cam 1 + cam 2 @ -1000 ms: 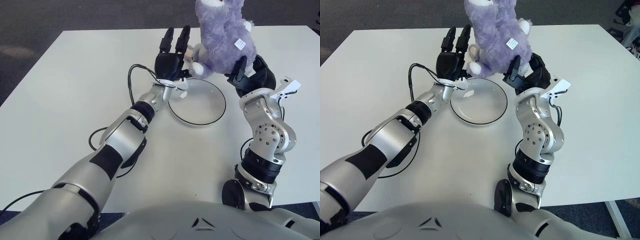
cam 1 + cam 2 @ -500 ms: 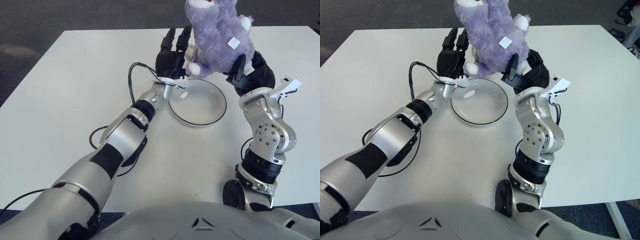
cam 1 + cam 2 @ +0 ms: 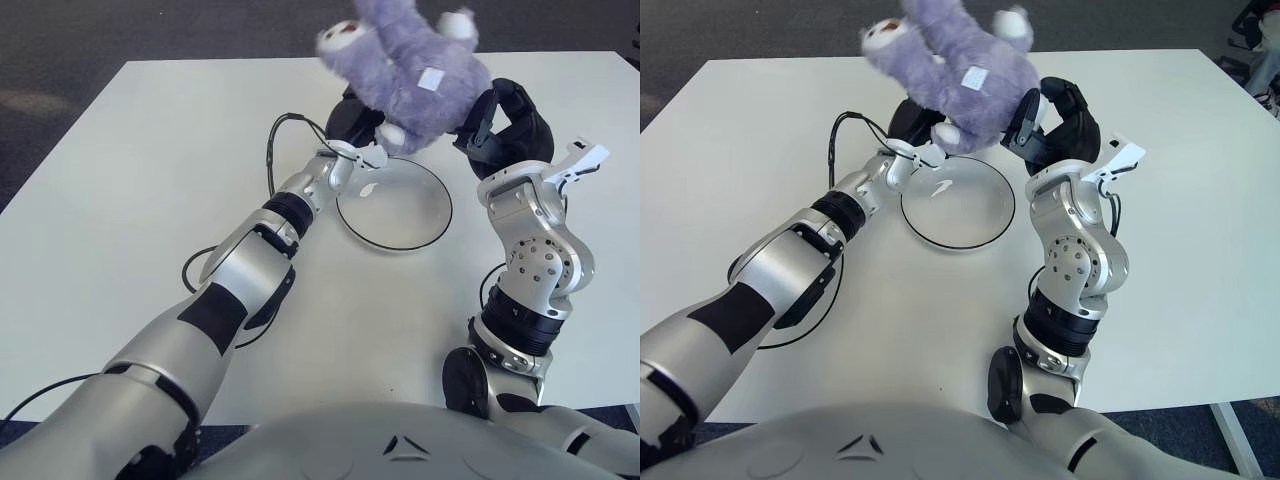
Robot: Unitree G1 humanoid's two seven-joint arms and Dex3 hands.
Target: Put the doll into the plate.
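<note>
Both hands are up at the plate's far rim. Right hand [image 3: 500, 115] is clamped on the purple doll [image 3: 405, 72], tipped sideways above the plate's [image 3: 394, 204] far rim. Left hand [image 3: 352, 120] sits under it, fingers hidden, can't tell. I'd lower over the plate's centre, then let go.

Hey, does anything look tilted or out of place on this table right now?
Yes. The doll is tipped sideways, feet toward the upper left, held above the plate's far rim between the left robot hand and right robot hand. The plate holds nothing.
</note>
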